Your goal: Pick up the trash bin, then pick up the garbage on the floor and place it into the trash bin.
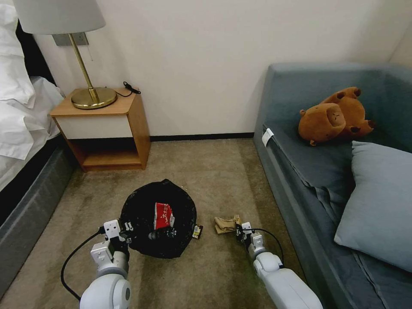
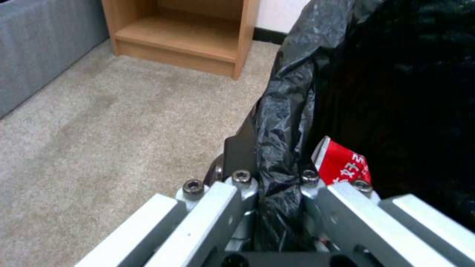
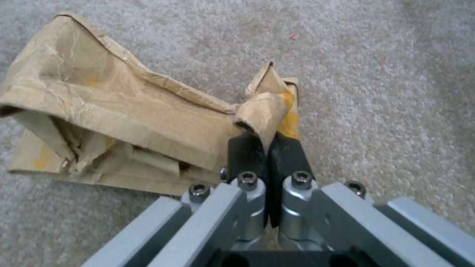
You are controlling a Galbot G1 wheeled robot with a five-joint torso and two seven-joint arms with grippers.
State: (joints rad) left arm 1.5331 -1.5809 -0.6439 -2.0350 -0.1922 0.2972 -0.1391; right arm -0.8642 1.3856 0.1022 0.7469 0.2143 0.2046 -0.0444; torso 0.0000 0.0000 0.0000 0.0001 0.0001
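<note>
1. The crumpled brown paper bag [image 3: 124,111] lies on the carpet [image 1: 223,171] between the trash bin [image 1: 159,219] and the front edge of the grey sofa [image 1: 300,180]. The right gripper [image 3: 267,148] is pressed together on a folded corner at the bag's near end; most of the bag rests on the floor.
2. Handling judgement: the bag looks light, soft and creased, with no stiffness of its own. A pinch on one corner should carry it, though the paper may tear or unfold and hang limp below the jaws.
3. The left gripper [image 2: 277,185] pinches the rim of the bin through the crinkly black plastic liner [image 2: 287,111]. The liner looks thin and slippery; in my judgement the hold must include the rim beneath, not film alone.
4. A red-white snack wrapper [image 1: 164,215] already lies inside the bin.
5. A small flat dark wrapper [image 1: 197,231] lies on the carpet touching the bin's right side, between the bin and the bag. It is thin and flat, likely hard to get under.
6. Surroundings: a wooden nightstand [image 1: 107,128] with a brass lamp [image 1: 92,96] stands well behind the bin; the bed [image 1: 21,107] is at the left; a plush toy [image 1: 330,118] and cushion [image 1: 377,197] rest on the sofa.
7. Obstruction: nothing stands between bag and bin opening except the small wrapper on the floor.
</note>
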